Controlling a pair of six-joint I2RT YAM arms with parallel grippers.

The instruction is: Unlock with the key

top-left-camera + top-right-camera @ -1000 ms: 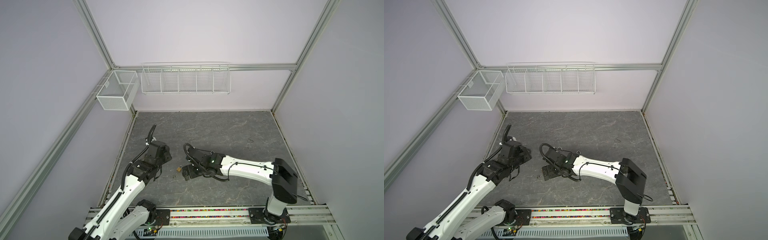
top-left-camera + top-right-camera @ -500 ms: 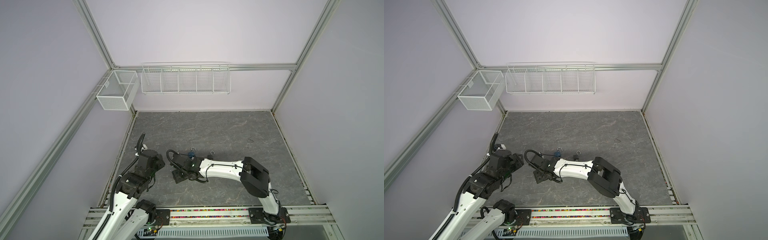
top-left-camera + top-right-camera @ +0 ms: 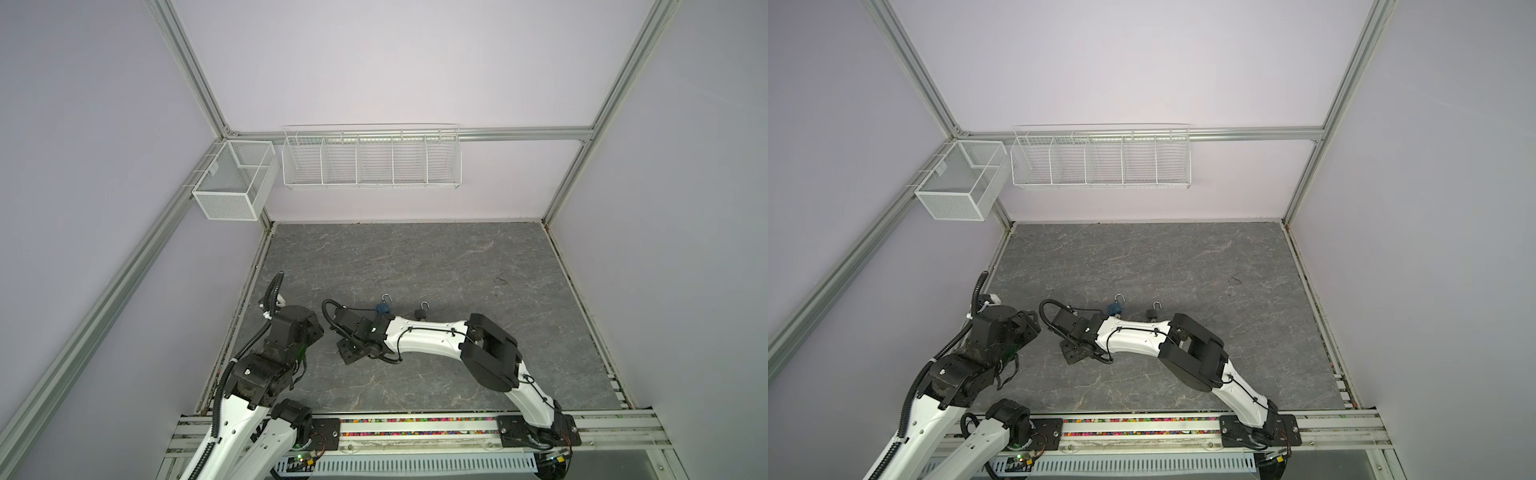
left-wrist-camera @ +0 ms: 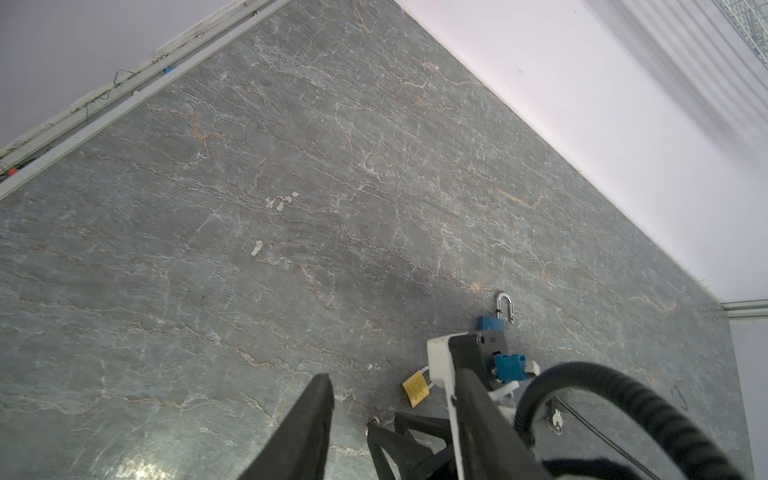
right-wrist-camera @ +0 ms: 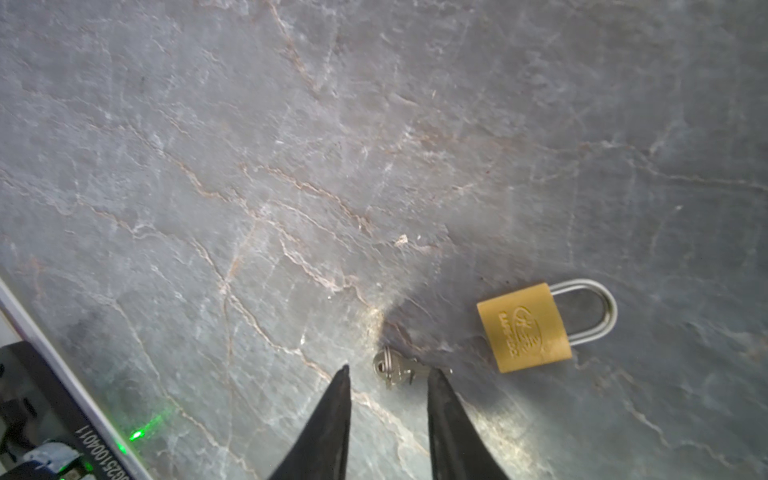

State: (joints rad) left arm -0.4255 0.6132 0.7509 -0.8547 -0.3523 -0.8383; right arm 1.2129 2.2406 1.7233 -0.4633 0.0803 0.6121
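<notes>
Brass padlock [image 5: 523,328], key [image 5: 395,368]: right wrist view | both hidden in top views

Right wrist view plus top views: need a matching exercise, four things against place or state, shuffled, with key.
Things:
1. small silver key
2. brass padlock
3. blue padlock
4. white mesh box

Place or state:
A. shackle swung open
B. lying flat on the grey marbled tabletop, shackle shut
C. on the tabletop between the open jaws of the right gripper
D. hung on the aluminium frame rail at the left wall, above the tabletop

Pairs: 1-C, 2-B, 3-A, 4-D
</notes>
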